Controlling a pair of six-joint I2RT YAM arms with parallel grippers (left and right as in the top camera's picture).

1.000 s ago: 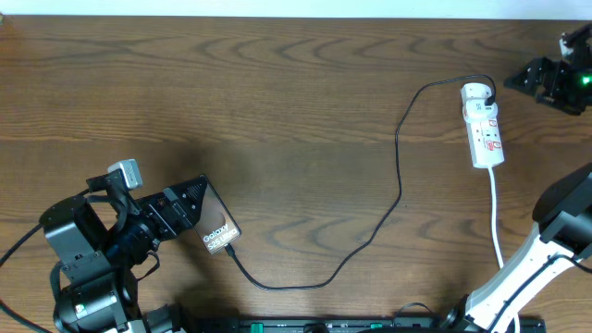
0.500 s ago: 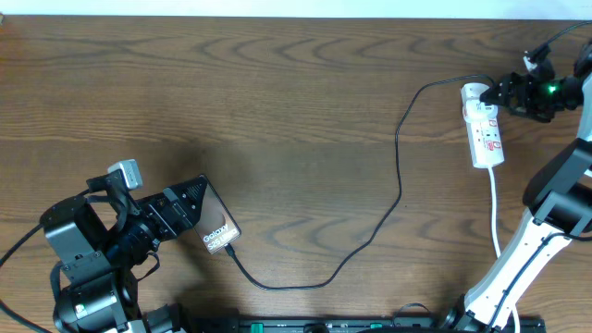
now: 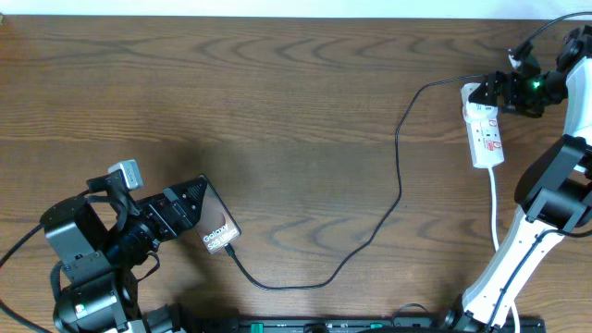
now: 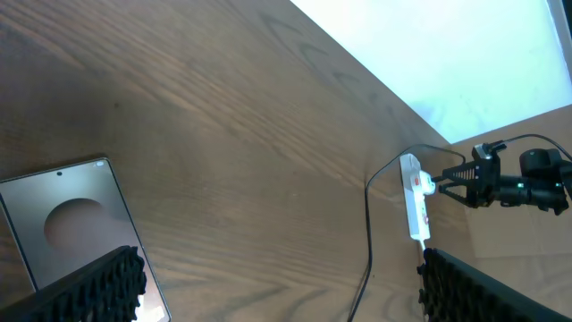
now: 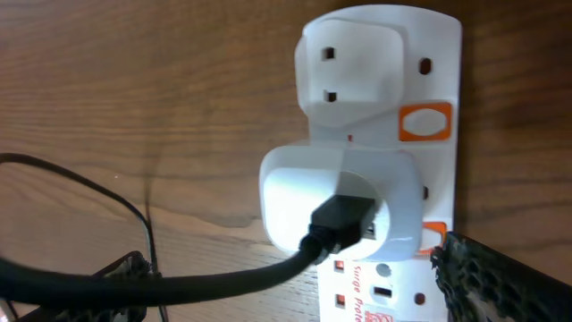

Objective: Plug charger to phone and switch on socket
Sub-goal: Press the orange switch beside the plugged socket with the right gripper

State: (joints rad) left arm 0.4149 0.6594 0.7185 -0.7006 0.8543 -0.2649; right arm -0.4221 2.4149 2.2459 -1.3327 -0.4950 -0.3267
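The bronze phone [image 3: 215, 229] lies at the front left, with its dark oval in the left wrist view [image 4: 71, 228]. My left gripper [image 3: 188, 201] hovers over its left end, open [image 4: 281, 291] and holding nothing. The thin black charger [image 3: 400, 176] runs from the phone's lower end across the table to a white adapter [image 5: 344, 192] plugged into the socket [image 3: 483, 125]. My right gripper [image 3: 497, 90] sits just above the socket's far end, open [image 5: 299, 295], its fingers either side of the adapter and cable [image 5: 206, 282]. An orange switch [image 5: 425, 122] shows beside the adapter.
The socket's white cord [image 3: 495, 213] trails toward the front right, past my right arm's white link [image 3: 518, 268]. A black bar [image 3: 351, 326] lines the front edge. The table's far edge [image 3: 296, 17] meets a white surface.
My right gripper has come in from the right edge and moved left to the socket's far end. The left arm, phone and cable have not moved.
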